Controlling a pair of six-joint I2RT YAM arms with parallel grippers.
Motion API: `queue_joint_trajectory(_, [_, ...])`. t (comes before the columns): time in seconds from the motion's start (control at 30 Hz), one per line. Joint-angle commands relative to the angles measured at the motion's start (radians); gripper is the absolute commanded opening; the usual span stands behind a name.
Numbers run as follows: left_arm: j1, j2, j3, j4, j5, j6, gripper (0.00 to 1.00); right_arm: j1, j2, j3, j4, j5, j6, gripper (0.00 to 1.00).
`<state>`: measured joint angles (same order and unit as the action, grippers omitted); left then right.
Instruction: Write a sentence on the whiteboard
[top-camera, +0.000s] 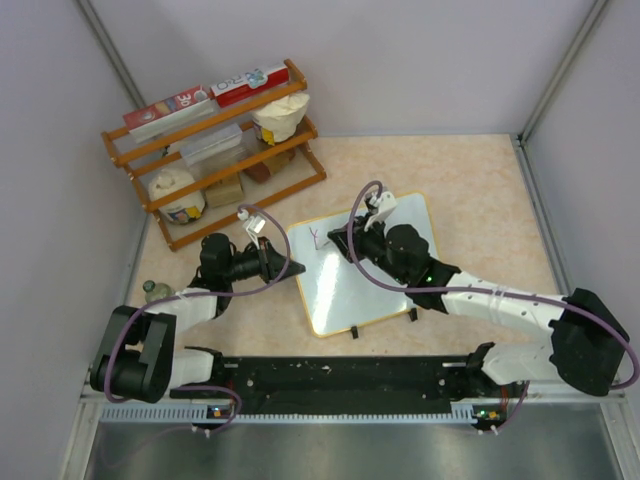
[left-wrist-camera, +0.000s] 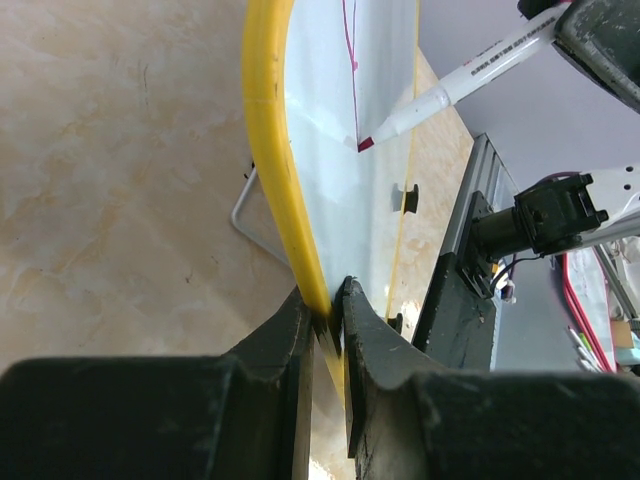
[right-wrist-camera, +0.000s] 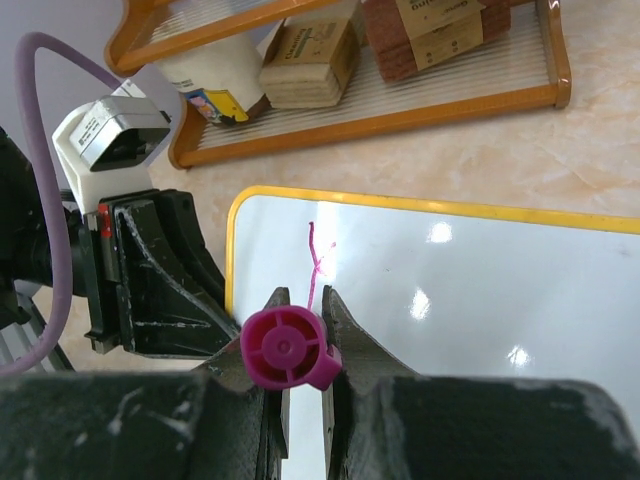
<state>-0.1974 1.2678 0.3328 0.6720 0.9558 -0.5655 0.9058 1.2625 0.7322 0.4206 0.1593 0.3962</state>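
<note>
The whiteboard (top-camera: 345, 295) is resting on the table (top-camera: 480, 190) between the two arms, in front of a wooden rack (top-camera: 215, 150) holding boxes and jars. The left claw (left-wrist-camera: 325, 318) is pinching the board's yellow rim at its left edge, one finger on each face. The right claw (right-wrist-camera: 300, 310) is pinching a marker (right-wrist-camera: 285, 348) with a magenta end and holding it slanted over the board's far left corner. In the left wrist view the marker's tip seems to be touching the white surface at the end of a thin magenta stroke (right-wrist-camera: 318, 262), which is sitting just inside the rim, near the left claw. The right arm is reaching across the board's right half.
</note>
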Motion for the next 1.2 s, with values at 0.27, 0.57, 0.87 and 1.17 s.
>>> queue_joint_trajectory(0.27, [-0.002,0.004,0.005,0.018,-0.025,0.082,0.00,-0.005,-0.129,-0.024,0.040,-0.007,0.010,0.00])
queue_joint_trajectory(0.57, [-0.004,0.004,0.006,0.020,-0.023,0.082,0.00,-0.011,-0.089,0.039,-0.009,0.069,-0.010,0.00])
queue_joint_trajectory(0.87, [-0.002,0.005,0.003,0.018,-0.023,0.084,0.00,-0.022,-0.034,0.049,0.004,0.094,0.010,0.00])
queue_joint_trajectory(1.17, [-0.004,0.001,0.002,0.017,-0.026,0.085,0.00,-0.025,-0.009,0.047,0.010,0.079,0.023,0.00])
